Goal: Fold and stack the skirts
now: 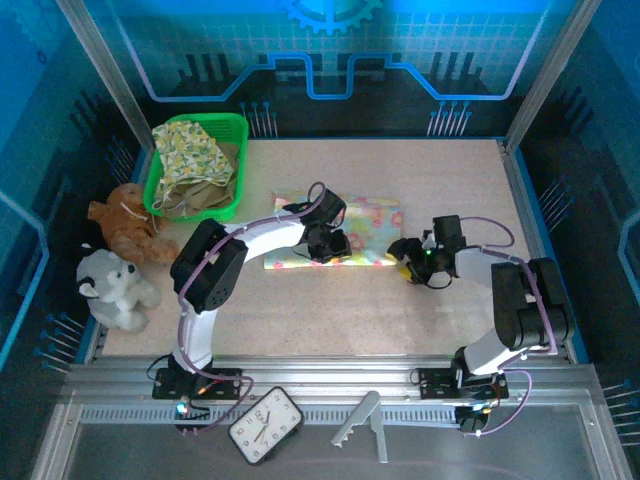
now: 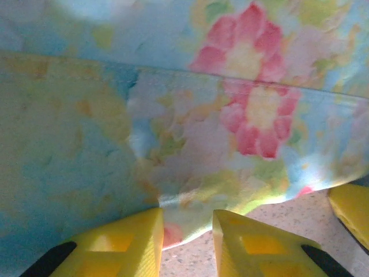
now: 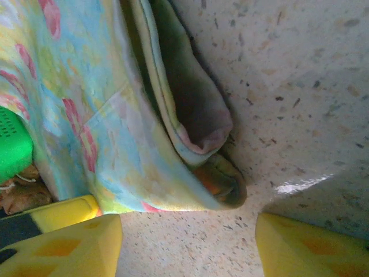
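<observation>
The left gripper (image 1: 328, 243) stands low over the near edge of the pastel skirt (image 1: 350, 222), which lies flat in the middle of the table (image 1: 450, 180). In the wrist view its yellow jaws are only a little apart, and the hem of the skirt reaches just between their tips. Some bare table shows in the gap, so the cloth is not pinched.

The right gripper (image 1: 403, 258) is at the 3 o'clock corner of the same skirt. Its jaws stand wide, the folded corner lies between them, and they hold nothing.

At 10 o'clock from the skirt, well apart, a green basket (image 1: 238, 128) contains a floral skirt (image 1: 190, 150) on an olive skirt (image 1: 208, 197). At 9 o'clock, by the table edge, sit a brown plush toy (image 1: 125, 225) and a white plush toy (image 1: 115, 290).
</observation>
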Tool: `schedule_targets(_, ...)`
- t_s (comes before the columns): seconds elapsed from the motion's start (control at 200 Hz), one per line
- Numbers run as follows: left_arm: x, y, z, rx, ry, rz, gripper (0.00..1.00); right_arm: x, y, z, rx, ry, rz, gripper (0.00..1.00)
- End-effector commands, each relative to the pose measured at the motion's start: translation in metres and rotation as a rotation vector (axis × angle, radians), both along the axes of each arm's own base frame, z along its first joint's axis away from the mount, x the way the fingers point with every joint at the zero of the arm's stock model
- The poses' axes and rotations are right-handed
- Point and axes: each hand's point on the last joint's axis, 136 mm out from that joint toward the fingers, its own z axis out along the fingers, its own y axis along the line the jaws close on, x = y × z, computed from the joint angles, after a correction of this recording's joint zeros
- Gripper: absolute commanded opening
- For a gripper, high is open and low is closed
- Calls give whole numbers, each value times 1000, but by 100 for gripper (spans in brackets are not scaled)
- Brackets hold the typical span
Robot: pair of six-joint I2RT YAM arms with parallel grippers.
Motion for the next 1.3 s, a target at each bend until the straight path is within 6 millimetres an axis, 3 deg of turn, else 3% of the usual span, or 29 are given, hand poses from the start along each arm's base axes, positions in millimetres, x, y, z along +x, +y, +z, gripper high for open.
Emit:
schedule_targets(0.0, -9, 5, -17, 10, 63, 17, 31, 14, 8, -4, -3, -41, -24, 63)
schedule_targets(0.31, -13, 8, -29, 26, 80, -4, 32, 36, 13, 16, -48, -195, -89, 59)
schedule_targets(0.46, -13, 10, -30, 23, 85, -4, 34, 36, 7, 10, -71, -194, -126, 58)
schedule_targets(0.75, -15, 11, -31, 16, 92, -6, 35, 47, 20, 21, -56, -258, -101, 58)
schedule_targets(0.97, -16, 10, -31, 4, 95, -5, 36, 44, 15, 29, -106, -280, -107, 59)
schedule_targets(1.18, -16, 13, -28, -3, 92, 2, 36, 38, 9, 18, -122, -250, -134, 59)
schedule_targets(1.29, -16, 16, -29, -2, 95, 8, 37, 40, 7, 22, -129, -268, -144, 59)
